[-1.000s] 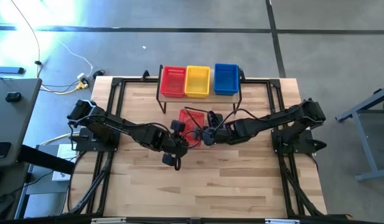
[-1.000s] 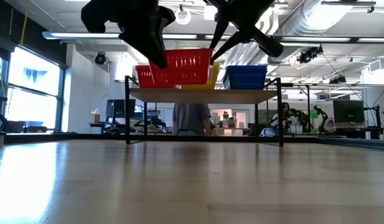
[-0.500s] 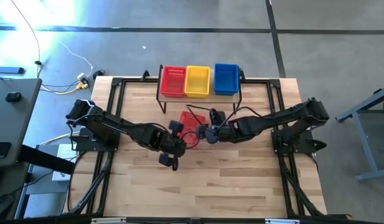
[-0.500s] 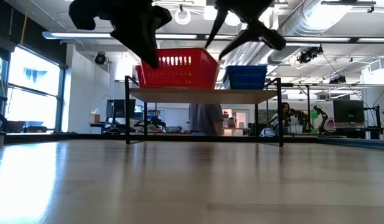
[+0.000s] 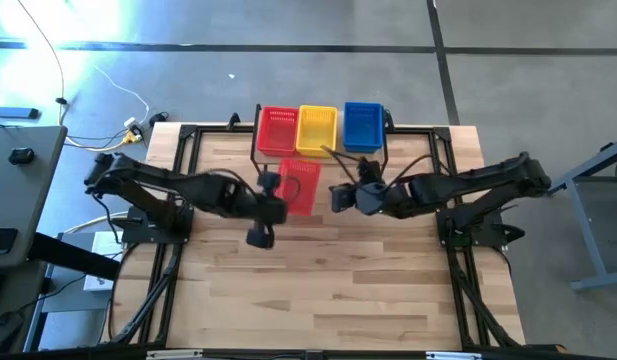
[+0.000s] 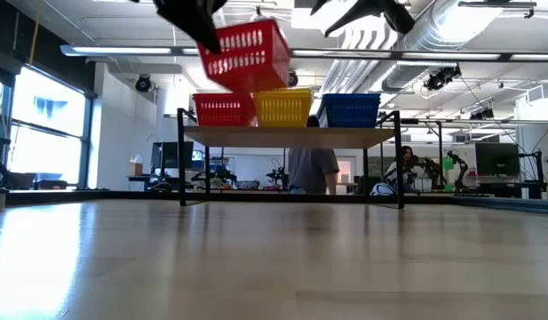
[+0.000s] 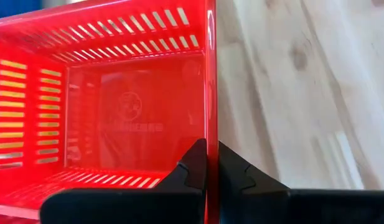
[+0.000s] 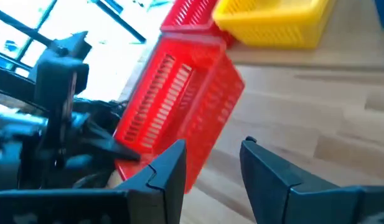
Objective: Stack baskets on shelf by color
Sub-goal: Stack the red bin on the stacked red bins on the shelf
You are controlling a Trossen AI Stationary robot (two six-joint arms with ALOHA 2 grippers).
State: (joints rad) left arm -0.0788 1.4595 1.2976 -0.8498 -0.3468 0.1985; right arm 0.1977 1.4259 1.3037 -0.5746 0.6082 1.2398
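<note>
1. The left gripper (image 7: 207,171) is clamped on one wall of the red basket (image 5: 300,187) and holds it in the air – tilted, just in front of the shelf (image 6: 291,136)
2. The red basket on the shelf (image 5: 279,130) stands at the shelf's left end, beside a yellow basket (image 5: 317,130) and a blue basket (image 5: 363,127)
3. The coming move turns on this: the held basket hangs higher than the shelved red one and slightly right of it, so it must travel toward the table's far edge
4. The right gripper (image 8: 210,165) waits with fingers apart, near the held basket – the left arm is the one carrying
</note>
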